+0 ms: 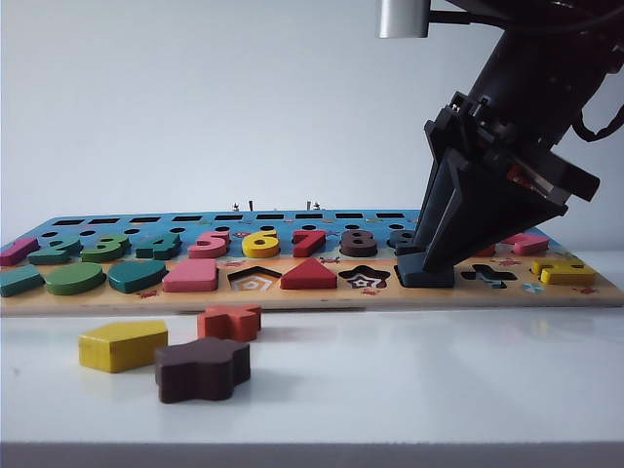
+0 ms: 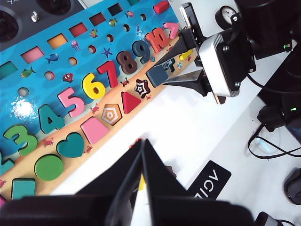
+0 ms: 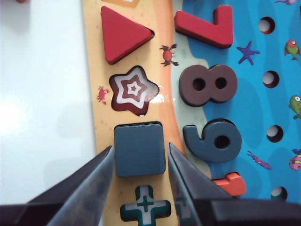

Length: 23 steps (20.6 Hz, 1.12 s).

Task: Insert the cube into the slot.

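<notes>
While both arms hold over the white bench (image 1: 409,380), the flat dark navy square wooden cube (image 3: 139,149) lies in the square slot (image 1: 425,277) of the colourful wooden puzzle board (image 1: 312,297), right of centre in the exterior view, between the star-patterned recess (image 3: 134,89) and the cross-shaped recess (image 3: 146,207). Right end effector (image 3: 139,186): fingers gripping the cube on both sides, tips down at the board. Left end effector (image 2: 143,155): lower centre of its wrist view, fingers pressed together, nothing between them. Loose on the bench, lower left of the exterior view: yellow pentagon block (image 1: 122,345), dark brown flower-shaped block (image 1: 203,369), red-orange star block (image 1: 230,321).
</notes>
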Motion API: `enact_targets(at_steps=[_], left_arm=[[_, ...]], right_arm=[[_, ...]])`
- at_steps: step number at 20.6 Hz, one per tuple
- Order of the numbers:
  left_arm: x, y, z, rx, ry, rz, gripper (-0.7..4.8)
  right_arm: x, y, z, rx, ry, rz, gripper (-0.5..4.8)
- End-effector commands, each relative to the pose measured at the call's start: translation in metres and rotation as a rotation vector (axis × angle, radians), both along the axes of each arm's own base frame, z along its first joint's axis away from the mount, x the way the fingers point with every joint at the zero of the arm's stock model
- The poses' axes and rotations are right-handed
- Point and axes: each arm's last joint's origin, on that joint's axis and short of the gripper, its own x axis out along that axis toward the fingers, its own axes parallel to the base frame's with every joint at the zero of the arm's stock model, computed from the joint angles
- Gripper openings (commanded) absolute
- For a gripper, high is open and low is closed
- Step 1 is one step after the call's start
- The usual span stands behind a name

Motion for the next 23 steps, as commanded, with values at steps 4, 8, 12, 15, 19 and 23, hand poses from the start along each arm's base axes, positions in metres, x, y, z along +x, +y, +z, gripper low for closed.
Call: enact_targets(at_steps=[4,8,12,15,19,23], left_arm=[[0.0007,-0.0003,0.0023,-0.008,-0.021,-0.007,0.17],[0.0007,-0.0003,0.0023,-0.008,-0.021,-0.007,0.17],[0.0007,-0.0003,0.0023,-0.008,-0.021,-0.007,0.17],[0.0007,-0.0003,0.0023,-0.008,-0.021,-0.007,0.17],[0.0007,-0.0003,0.0023,-0.008,-0.021,-0.007,0.17],[0.0007,-0.0003,0.0023,-0.008,-0.021,-0.007,0.17]], right_arm=[[0.0005,0.0009,0.0031,0.021,-0.01,-0.01,2.13],[0.0006,0.001,0.003,0.024,-0.009,-0.014,2.13],[0.0007,0.0011,0.0026,0.028,-0.003,-0.024,2.13],[0.0017,0.002,0.0037,0.043,-0.013,-0.025,2.13],[0.0023,0.004,0.006,0.075,-0.019,-0.041,2.13],[0.0009,0.0026,0.0109,0.103,-0.024,-0.072,2.13]])
